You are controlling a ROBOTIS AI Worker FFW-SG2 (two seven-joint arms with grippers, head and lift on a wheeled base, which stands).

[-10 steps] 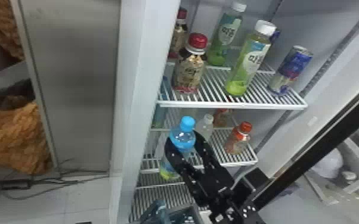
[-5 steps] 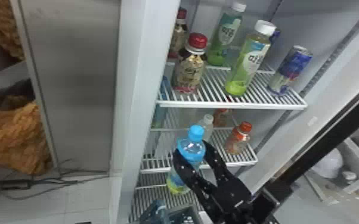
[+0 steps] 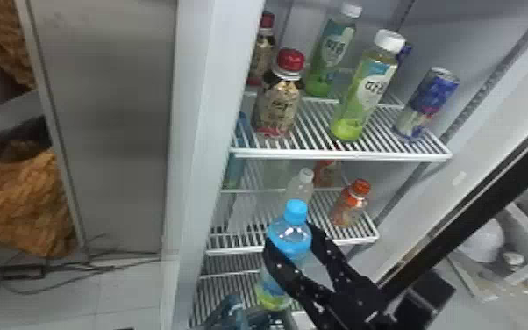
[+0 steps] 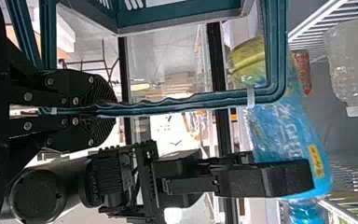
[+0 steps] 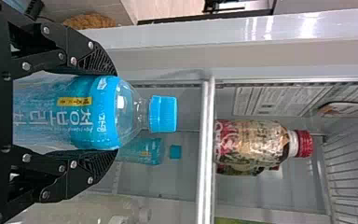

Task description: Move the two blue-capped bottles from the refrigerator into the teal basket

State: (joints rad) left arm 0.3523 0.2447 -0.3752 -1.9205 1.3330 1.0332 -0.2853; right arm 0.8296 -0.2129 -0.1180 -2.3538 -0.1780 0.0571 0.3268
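In the head view my right gripper (image 3: 291, 240) is shut around a blue-capped bottle (image 3: 296, 234), upright but leaning, in front of the lower shelves. The right wrist view has the bottle (image 5: 81, 112) between both fingers of my right gripper (image 5: 114, 112), cap free. Behind it another blue-capped bottle (image 5: 142, 150) stands inside the refrigerator. The teal basket (image 3: 232, 309) is at the head view's bottom edge, below the held bottle. In the left wrist view my left gripper (image 4: 111, 110) is shut on the teal basket's handle (image 4: 182, 102); the held bottle (image 4: 284, 135) appears partly beyond that handle.
Above the held bottle, a wire shelf (image 3: 342, 154) carries a red-capped bottle (image 3: 276, 105), a white-capped green bottle (image 3: 364, 94) and a can (image 3: 427, 103). An orange-capped bottle (image 3: 351, 204) stands lower. The refrigerator's side wall (image 3: 215, 131) rises on the left; a dark door edge (image 3: 473, 210) slants on the right.
My right gripper has carried the blue-capped bottle downward and a little to the right in the head view. The bottles on the shelves have stayed where they were.
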